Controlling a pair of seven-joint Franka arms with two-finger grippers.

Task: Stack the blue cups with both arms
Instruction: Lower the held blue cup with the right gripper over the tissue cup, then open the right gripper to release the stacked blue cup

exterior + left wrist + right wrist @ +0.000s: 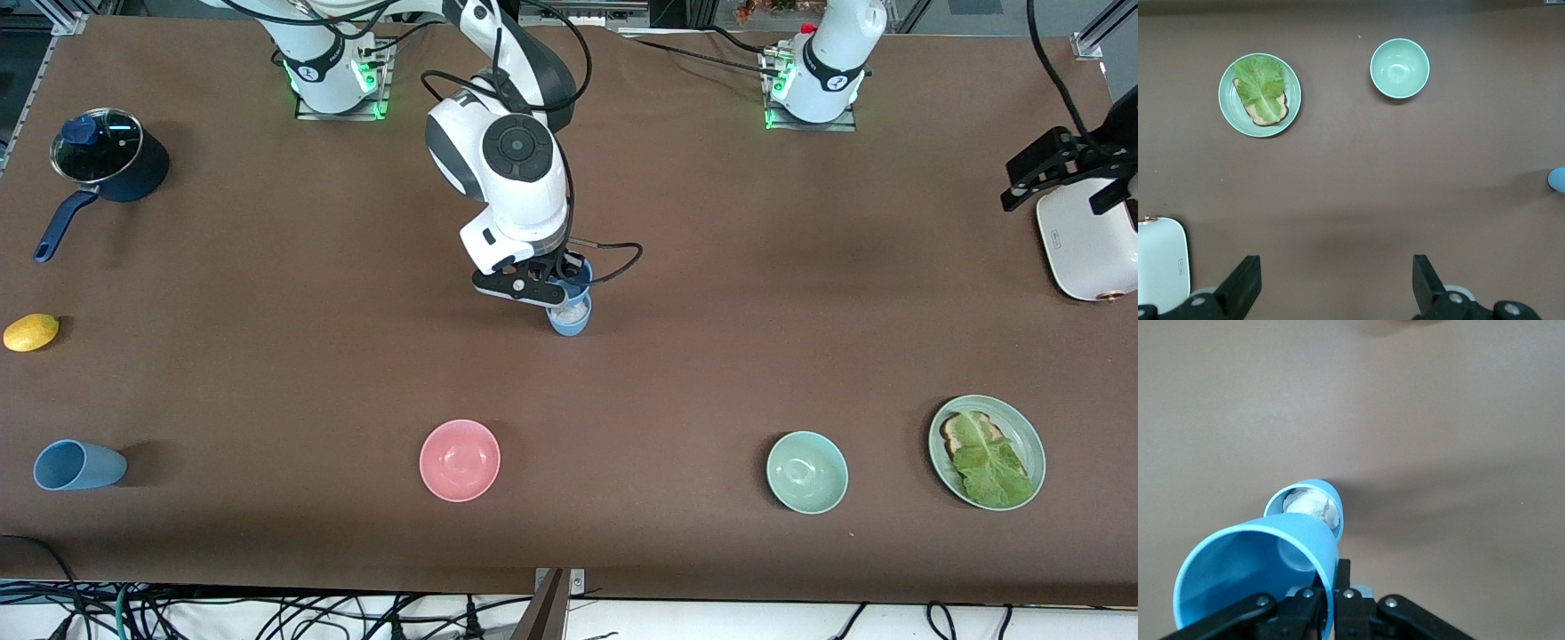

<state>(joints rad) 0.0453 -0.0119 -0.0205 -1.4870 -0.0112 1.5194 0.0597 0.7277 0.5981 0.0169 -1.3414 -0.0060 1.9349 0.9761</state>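
My right gripper (569, 283) is shut on the rim of a blue cup (578, 269) and holds it tilted just above a second blue cup (569, 318). That second cup stands upright at mid-table with something white inside. In the right wrist view the fingers (1350, 580) pinch the held cup's wall (1258, 577), and the standing cup (1308, 507) is just under it. A third blue cup (78, 465) stands upright at the right arm's end, near the front camera. My left gripper (1053, 169) waits open and empty (1336, 287) at the left arm's end.
A navy saucepan with a lid (111, 160) and a lemon (31, 332) are at the right arm's end. A pink bowl (460, 460), a green bowl (807, 472) (1399, 68) and a plate (1036, 444) (1223, 93) of toast and lettuce line the front. A white appliance (1089, 240) stands beside the left gripper.
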